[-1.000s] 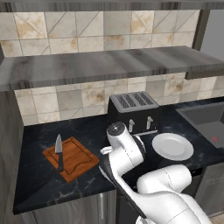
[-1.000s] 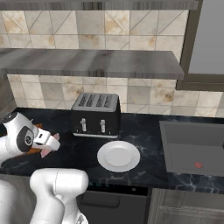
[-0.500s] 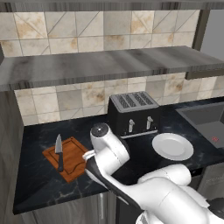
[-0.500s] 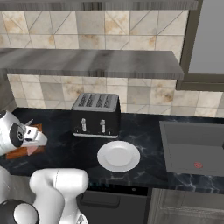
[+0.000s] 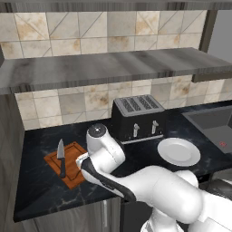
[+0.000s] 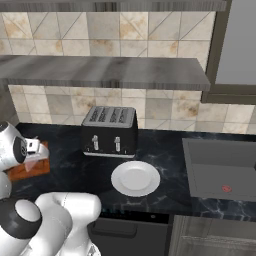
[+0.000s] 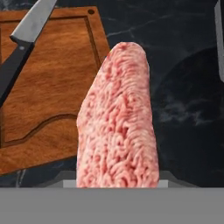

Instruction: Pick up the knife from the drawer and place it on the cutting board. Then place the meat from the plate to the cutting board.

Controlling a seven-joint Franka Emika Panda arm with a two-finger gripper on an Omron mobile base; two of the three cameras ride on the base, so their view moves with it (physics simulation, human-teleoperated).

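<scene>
One knife [image 5: 60,156], lying flat on the one cutting board [image 5: 69,168], black handle toward the counter's front edge, blade tip toward the tiled wall. In the hand view, same knife [image 7: 24,41] at upper left on the board [image 7: 52,92], handle running off the left edge. One piece of meat [image 7: 117,120], pink and ground in texture, rising upright from the bottom of the hand view, overlapping the right edge of the board and the black counter [image 7: 183,87] beside it. Clamped on the meat, jaws partway apart, only a sliver of each tip visible at either side of its base. One white plate [image 5: 178,151], bare, right of the one black four-slot toaster [image 5: 138,118]; plate well apart from the board. From the right base view, plate [image 6: 135,178] in front of the toaster [image 6: 110,131], board [image 6: 30,165] at the far left, partly behind the white arm. One dark sink [image 6: 220,167] set into the counter at the right. One grey stone shelf [image 5: 113,68] spanning the wall above the toaster. Gripper itself hidden behind the arm's wrist in the left base view, low over the right end of the board.
</scene>
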